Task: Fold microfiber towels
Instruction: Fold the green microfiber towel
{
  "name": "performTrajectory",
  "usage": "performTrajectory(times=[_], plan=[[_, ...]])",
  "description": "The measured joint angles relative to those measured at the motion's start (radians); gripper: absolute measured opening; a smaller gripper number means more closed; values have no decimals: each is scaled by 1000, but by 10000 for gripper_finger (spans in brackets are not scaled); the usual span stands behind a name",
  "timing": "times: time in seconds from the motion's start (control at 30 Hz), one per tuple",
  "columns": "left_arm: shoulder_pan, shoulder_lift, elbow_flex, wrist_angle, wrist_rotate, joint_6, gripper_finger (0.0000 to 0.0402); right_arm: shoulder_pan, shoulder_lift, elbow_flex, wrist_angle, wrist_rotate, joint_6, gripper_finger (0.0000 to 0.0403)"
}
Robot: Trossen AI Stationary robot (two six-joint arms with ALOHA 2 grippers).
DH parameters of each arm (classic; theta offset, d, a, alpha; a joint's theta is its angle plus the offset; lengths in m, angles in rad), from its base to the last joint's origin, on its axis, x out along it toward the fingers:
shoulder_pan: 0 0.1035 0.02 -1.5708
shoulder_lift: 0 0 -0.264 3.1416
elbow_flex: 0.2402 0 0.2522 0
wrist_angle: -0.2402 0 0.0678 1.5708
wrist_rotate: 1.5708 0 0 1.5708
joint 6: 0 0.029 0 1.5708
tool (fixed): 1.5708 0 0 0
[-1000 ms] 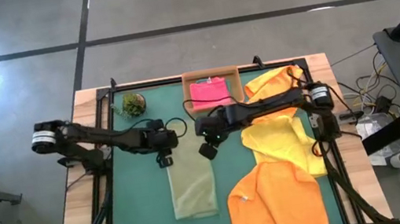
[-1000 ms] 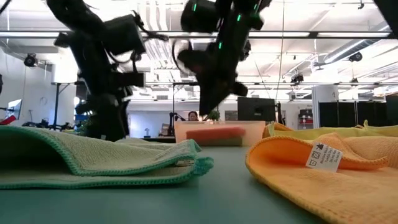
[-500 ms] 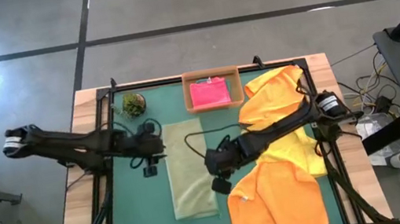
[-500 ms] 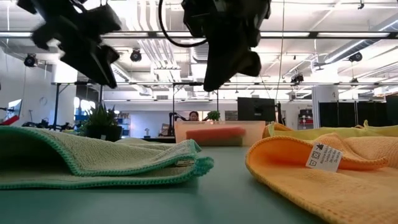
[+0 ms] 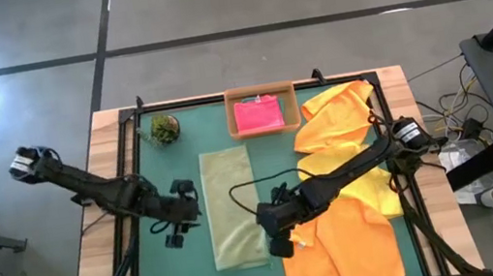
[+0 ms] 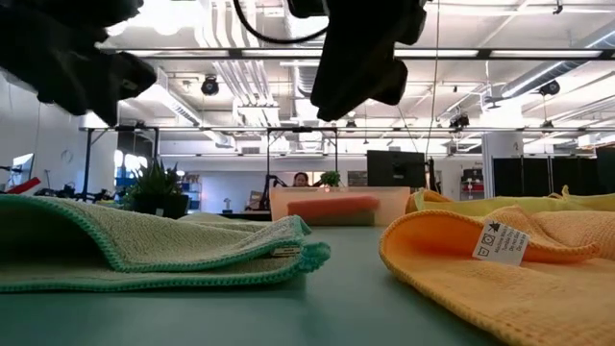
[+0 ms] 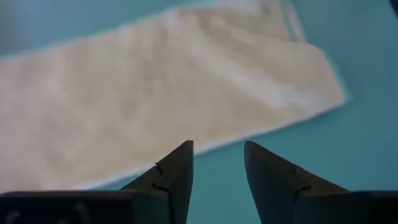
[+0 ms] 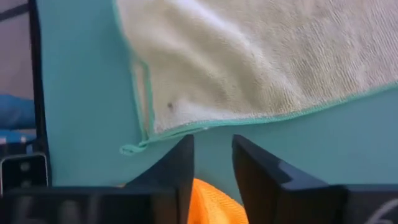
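A pale sage green towel [image 5: 233, 209] lies folded into a long strip flat on the green mat [image 5: 179, 275]; it also shows in the low view [image 6: 144, 250]. My left gripper [image 5: 176, 235] hovers open beside the strip's left long edge [image 7: 217, 146], above the mat. My right gripper [image 5: 280, 243] hangs open above the strip's near right corner [image 8: 212, 140], at the edge of the orange towel [image 5: 341, 246]. A yellow towel [image 5: 344, 133] lies spread at the right, partly under the orange one. A hot pink towel [image 5: 260, 113] lies folded in the tray.
The tan cardboard tray [image 5: 259, 90] sits at the far edge, with a small potted plant [image 5: 165, 129] to its left. Bare mat lies left of the sage strip. A black frame [image 5: 125, 176] borders the mat. The orange towel's label [image 6: 498, 242] shows up close.
My left gripper has drawn back from the sage strip's far end toward the table's left and near edges, rising. My right gripper has swung from near the tray toward the near edge, to the strip's near right corner. The strip lies still.
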Motion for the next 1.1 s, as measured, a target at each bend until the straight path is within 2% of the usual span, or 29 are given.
performTrajectory(times=[0.23, 0.47, 0.87, 1.1], plan=[[-157, 131, 29, 8, 9, -147, 128, 34, 0, 0, 33, 2, -237, 150], [-267, 320, 106, 94, 8, -204, 128, 56, 53, -1, 116, 8, -362, 160], [-319, 578, 294, 98, 4, -211, 128, 69, 160, -1, 182, 8, -442, 152], [-319, 661, 340, 110, -6, -90, 128, 71, 188, -1, 202, 7, -454, 155]])
